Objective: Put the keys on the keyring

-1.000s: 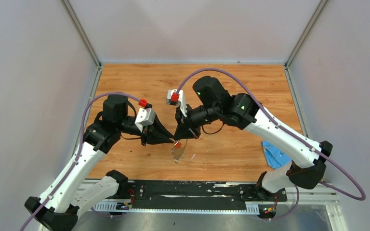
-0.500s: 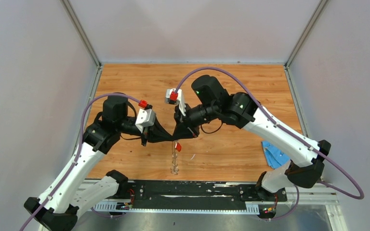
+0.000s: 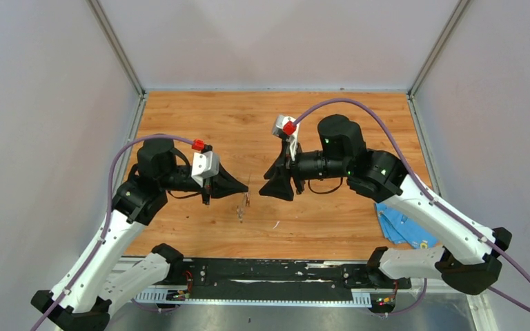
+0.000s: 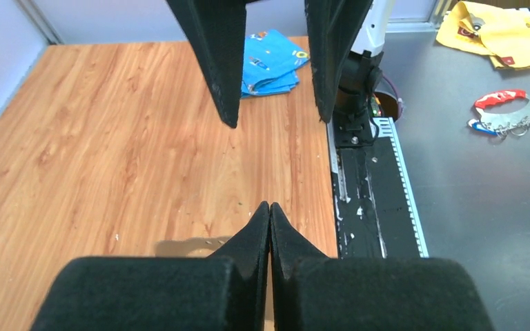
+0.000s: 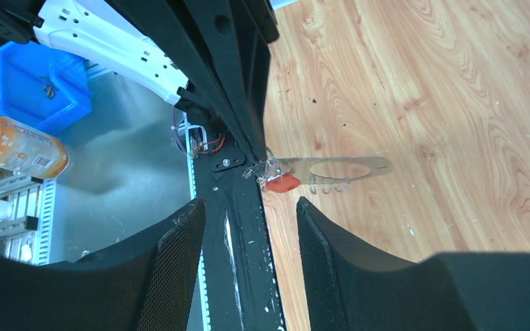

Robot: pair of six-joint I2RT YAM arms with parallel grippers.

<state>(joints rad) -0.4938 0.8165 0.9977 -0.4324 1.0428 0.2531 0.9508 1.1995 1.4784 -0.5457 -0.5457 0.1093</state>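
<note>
My left gripper (image 3: 246, 187) is shut on one end of the keyring (image 5: 345, 169), a thin grey ring with a jagged edge that sticks out from its fingertips (image 5: 259, 155). A key with a red plastic head (image 5: 281, 183) hangs at that same held end. From above, the keyring (image 3: 241, 207) dangles high over the wood. The ring itself is hidden in the left wrist view, where my left gripper (image 4: 269, 205) shows its jaws pressed together. My right gripper (image 5: 248, 203) is open and empty, a short way to the right of the ring, and its fingers (image 4: 224, 83) face the left ones.
A blue cloth (image 3: 397, 224) lies at the table's right edge. A thin white sliver (image 3: 275, 224) rests on the wood near the ring. The black base rail (image 3: 269, 272) runs along the near edge. A blue bin (image 5: 38, 86) and loose items sit off the table.
My right gripper has opened and pulled back to the right, away from the ring. The left gripper has shut and now carries the ring with the red key, slightly left and higher.
</note>
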